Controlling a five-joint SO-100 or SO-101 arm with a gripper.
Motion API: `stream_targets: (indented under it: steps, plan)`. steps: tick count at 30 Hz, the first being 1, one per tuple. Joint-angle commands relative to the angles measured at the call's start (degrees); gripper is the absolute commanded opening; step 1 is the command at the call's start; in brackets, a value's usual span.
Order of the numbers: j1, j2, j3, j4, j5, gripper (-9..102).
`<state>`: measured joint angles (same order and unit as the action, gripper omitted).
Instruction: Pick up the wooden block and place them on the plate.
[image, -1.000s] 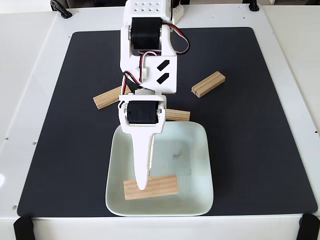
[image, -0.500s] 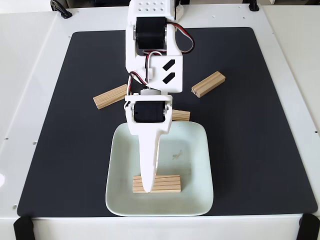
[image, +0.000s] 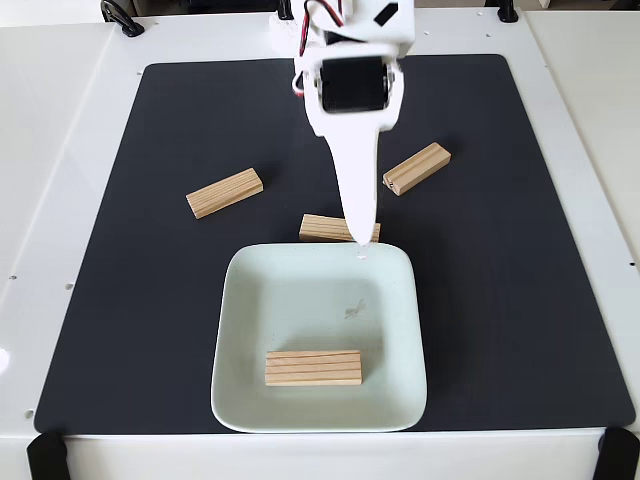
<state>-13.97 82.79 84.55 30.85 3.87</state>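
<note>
Your black mat (image: 520, 300) covers a white table (image: 60, 200). On it sits the plate (image: 395, 330), with 1 wooden block (image: 313, 367) lying flat near its front edge. The gripper (image: 361, 245) hangs above the plate's far rim, well apart from that block and holding nothing; you cannot tell from this angle whether its fingers are parted. 3 more blocks lie on the mat: 1 just beside the fingertip (image: 325, 228), 1 left (image: 224, 192), 1 right (image: 416, 168).

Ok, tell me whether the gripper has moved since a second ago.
Yes. The gripper has pulled back up the picture, from over the block on the plate to the plate's far rim.
</note>
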Motion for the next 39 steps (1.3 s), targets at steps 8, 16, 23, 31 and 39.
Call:
stream_targets:
  steps: [8,16,23,31,39]
  plan:
    - [-5.10,32.08,31.73,0.35,-2.72,0]
    - [-9.84,52.38,48.96,9.76,-10.90,0]
    - [-13.89,46.05,33.57,32.43,-12.22,0]
    - [-13.89,22.32,9.49,40.87,-12.92,0]
    - [-15.03,6.94,2.81,41.66,-17.49,0]
